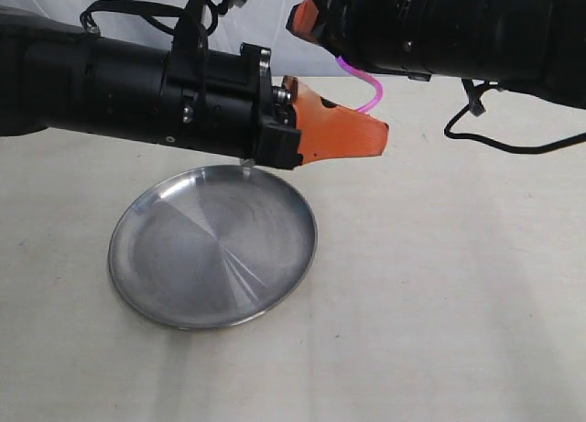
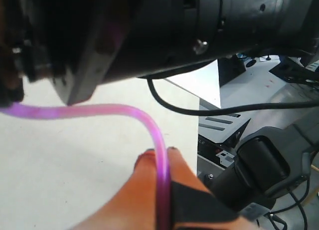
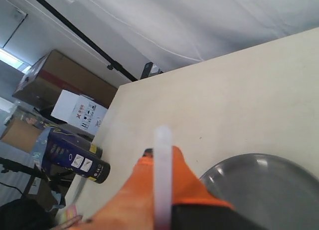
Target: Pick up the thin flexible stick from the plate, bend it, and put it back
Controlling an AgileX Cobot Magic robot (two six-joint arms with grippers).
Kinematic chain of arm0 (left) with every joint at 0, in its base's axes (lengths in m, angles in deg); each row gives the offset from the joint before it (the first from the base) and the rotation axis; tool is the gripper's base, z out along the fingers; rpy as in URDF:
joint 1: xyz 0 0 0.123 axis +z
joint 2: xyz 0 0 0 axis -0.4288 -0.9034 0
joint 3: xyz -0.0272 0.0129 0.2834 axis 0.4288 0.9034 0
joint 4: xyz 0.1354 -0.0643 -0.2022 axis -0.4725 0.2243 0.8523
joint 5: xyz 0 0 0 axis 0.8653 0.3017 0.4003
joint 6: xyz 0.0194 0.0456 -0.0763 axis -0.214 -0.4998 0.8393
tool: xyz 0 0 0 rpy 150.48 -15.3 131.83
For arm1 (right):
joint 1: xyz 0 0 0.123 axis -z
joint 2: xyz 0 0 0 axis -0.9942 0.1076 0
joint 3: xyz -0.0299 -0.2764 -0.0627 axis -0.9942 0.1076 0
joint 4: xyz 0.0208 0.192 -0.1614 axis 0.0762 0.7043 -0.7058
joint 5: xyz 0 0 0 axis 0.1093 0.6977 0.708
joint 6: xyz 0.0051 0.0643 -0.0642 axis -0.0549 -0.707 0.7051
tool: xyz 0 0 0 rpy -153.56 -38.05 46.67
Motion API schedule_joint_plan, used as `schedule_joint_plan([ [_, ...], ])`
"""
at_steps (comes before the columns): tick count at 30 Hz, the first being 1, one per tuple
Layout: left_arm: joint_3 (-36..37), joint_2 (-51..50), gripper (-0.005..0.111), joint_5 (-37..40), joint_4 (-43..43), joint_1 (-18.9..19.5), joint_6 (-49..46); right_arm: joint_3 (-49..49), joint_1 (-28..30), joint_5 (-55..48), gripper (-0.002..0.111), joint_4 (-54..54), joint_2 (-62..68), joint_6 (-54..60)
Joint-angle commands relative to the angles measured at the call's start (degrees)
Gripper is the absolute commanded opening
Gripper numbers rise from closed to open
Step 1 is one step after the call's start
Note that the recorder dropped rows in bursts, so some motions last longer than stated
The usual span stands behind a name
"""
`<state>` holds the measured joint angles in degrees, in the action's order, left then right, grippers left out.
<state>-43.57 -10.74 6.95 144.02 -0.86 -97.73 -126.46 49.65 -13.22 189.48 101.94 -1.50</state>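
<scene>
The pink stick hangs in the air above the table, curved into an arc between my two grippers. My left gripper reaches in from the left, above the plate's far edge, and is shut on one end of the stick, which bends sharply just past its orange fingertips. My right gripper comes in from the upper right and is shut on the other end; the whitish tip sticks out past its fingers. The steel plate lies below with nothing in it and also shows in the right wrist view.
The cream table carries only the plate. A black cable loops under the right arm. Beyond the table edge stand a dark blue can, cardboard boxes and other equipment.
</scene>
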Motion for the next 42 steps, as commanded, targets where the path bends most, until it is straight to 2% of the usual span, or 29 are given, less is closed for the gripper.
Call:
schedule_joint_plan([
  [1,-0.97,0.85,0.0,-3.26,5.86,0.4,-0.3,0.92,-0.94,-2.16,-0.001,-1.46,0.18,1.08],
  [26,-0.97,0.85,0.0,-4.02,5.67,0.4,-0.18,0.92,-1.27,-2.62,-0.001,-1.46,0.18,1.54],
  [30,-0.97,0.85,0.0,-4.42,0.42,0.4,3.55,0.92,-1.27,-2.46,-0.001,-1.46,0.18,1.78],
  [39,-0.97,0.85,0.0,-5.54,0.4,0.4,4.68,0.92,-1.27,-4.35,-0.001,-1.46,0.18,1.78],
  [42,-0.97,0.85,0.0,-5.54,-2.36,0.4,6.37,0.92,-1.27,-4.14,-0.001,-1.46,0.18,2.84],
])
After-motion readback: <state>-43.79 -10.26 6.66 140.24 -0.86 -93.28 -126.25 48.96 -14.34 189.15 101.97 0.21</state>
